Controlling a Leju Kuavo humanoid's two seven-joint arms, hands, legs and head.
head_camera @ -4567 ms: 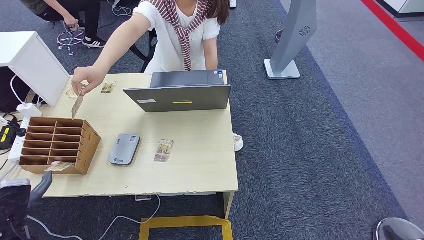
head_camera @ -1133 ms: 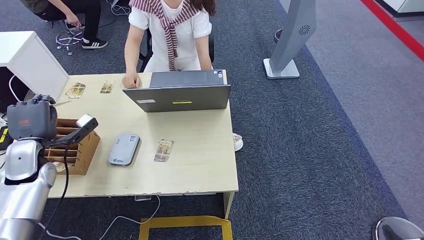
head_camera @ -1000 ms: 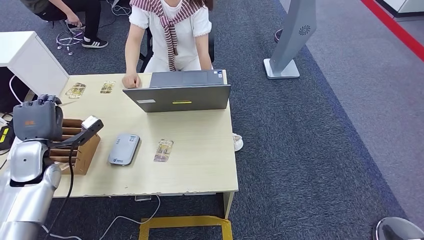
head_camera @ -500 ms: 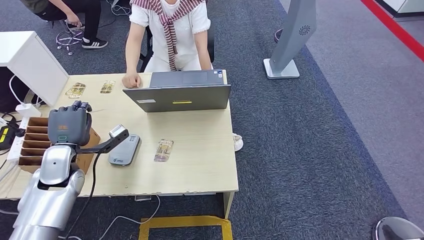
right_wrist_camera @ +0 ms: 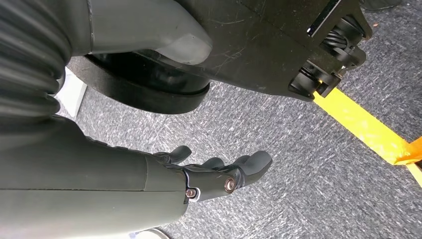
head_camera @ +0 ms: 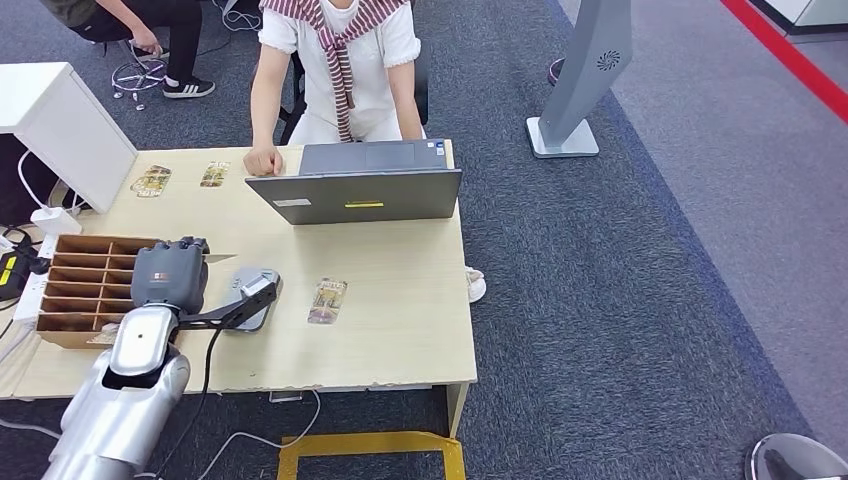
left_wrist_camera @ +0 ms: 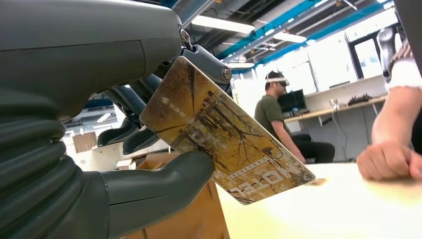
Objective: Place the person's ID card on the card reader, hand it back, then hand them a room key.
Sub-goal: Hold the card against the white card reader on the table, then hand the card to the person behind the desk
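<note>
ID card (left_wrist_camera: 224, 144) sits pinched in the left hand (head_camera: 168, 275): thumb under it, dark fingers over it, per the left wrist view.

Head view: you see that hand still hangs over the right end of the wooden organizer (head_camera: 75, 290), near the card reader (head_camera: 250, 297), w/ its wrist camera bracket over the reader's near edge. A sec ago it was further from the reader. So the carry is nearly done; lowering the card onto the reader looks like the next bit. Card itself is barely a thin sliver here, can't judge its tilt. A spare card (head_camera: 328, 300) lies on the table (head_camera: 400, 320) on the reader's other side. The person (head_camera: 340, 60) waits behind the laptop (head_camera: 355, 193).

Left wrist view: card printed w/ trees, tilted, one corner jutting past the thumb. Reader is out of frame.

Right wrist view: right hand (right_wrist_camera: 214, 174) hangs over carpet, fingers loosely apart, holding nothing.
</note>
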